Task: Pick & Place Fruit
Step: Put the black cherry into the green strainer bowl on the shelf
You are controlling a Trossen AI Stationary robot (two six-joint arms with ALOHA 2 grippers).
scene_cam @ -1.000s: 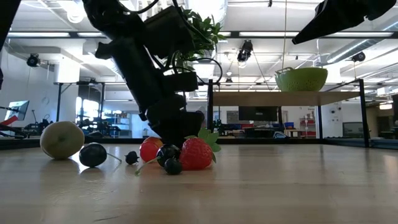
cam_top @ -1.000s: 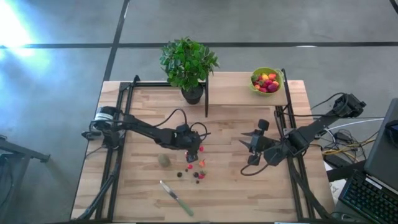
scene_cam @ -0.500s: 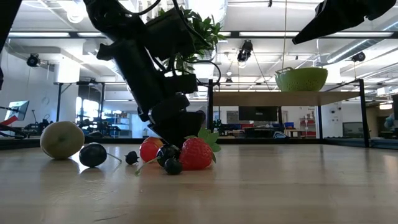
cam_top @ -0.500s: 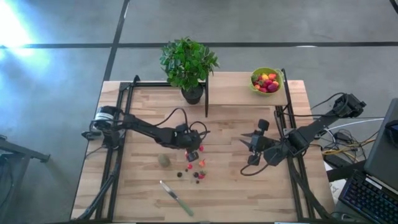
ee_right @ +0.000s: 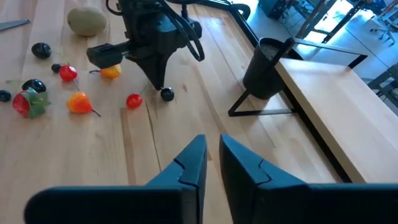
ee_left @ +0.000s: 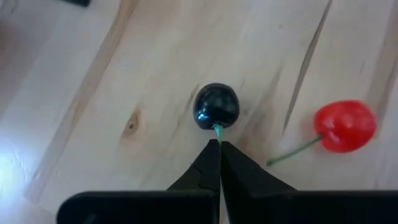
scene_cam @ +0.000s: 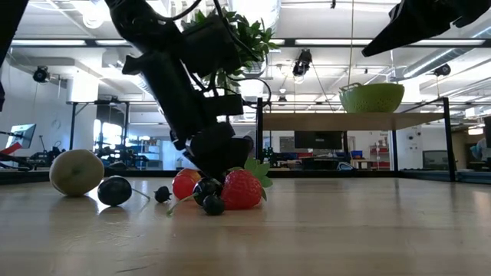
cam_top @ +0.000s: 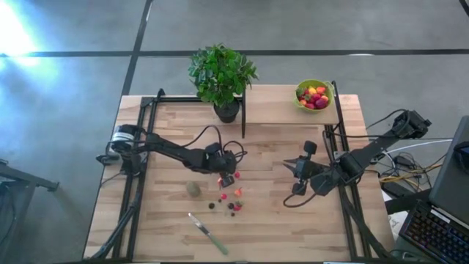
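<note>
Left wrist view shows the left gripper (ee_left: 219, 144) with its two dark fingers pinched together on the thin green stem of a small glossy black berry (ee_left: 216, 106), which sits on the pale wooden counter (ee_left: 99, 93) just beside a round red cherry with a green stem (ee_left: 345, 125). From the high view this is near the middle of the counter, at the far edge of the scattered toy fruits (cam_top: 229, 198), with the lime-green round bowl (cam_top: 314, 95) already holding fruit at the far right corner. The hold is only on a stem, so I judge the lift should be slow and straight up, with no swing, and the carry to the bowl kept smooth so the berry does not slip or twist out. The right gripper (ee_right: 211, 149) waits right of centre, its fingers nearly together and holding nothing.
</note>
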